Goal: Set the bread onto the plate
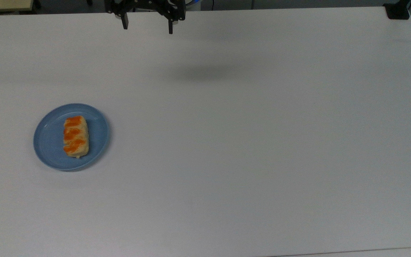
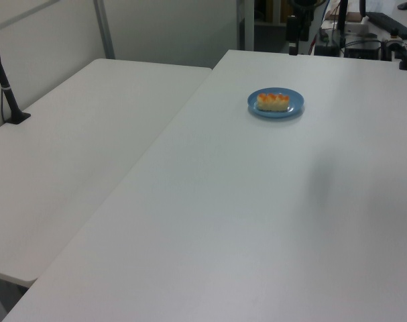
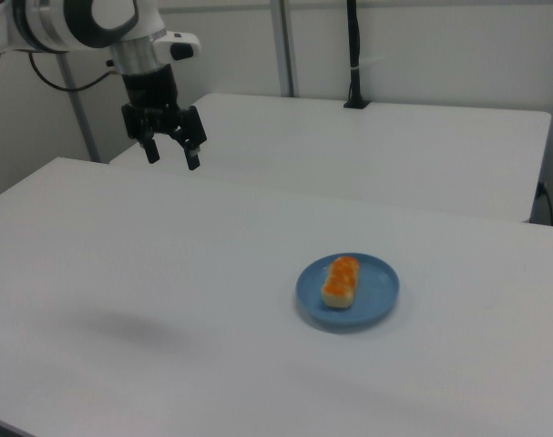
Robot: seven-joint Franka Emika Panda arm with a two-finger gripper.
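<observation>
White tabletop (image 1: 248, 142) pretty much everywhere, with a second white table (image 3: 385, 146) butted up alongside it and a black pole (image 2: 3, 77) standing on that one.

So the small oblong pale-tan bread roll with the three orange glazed patches (image 1: 75, 136) is lying flat on the round shallow light-blue plate (image 1: 48, 142), a bit off-centre, toward the top view's right side of the dish. It sits fully inside the raised rim, nothing hanging over. In the right view the same bread (image 3: 340, 280) sits on the plate's (image 3: 376, 291) left half.

The black two-finger gripper (image 1: 147, 25) is way off from all that, up at the far edge of the table in the top view, well apart from the plate. Right view shows the gripper (image 3: 169, 155) hanging in the air above the table, fingers spread wide with nothing between them.

My read: the placing step looks done, and the arm is at the parked/clear-out stage. Honestly the next move calls for nothing much, maybe just holding the arm clear of the plate so nothing nudges the roll. If anything, a quick check that the bread is settled and not rocking on the rim, but it looks stable to me.
</observation>
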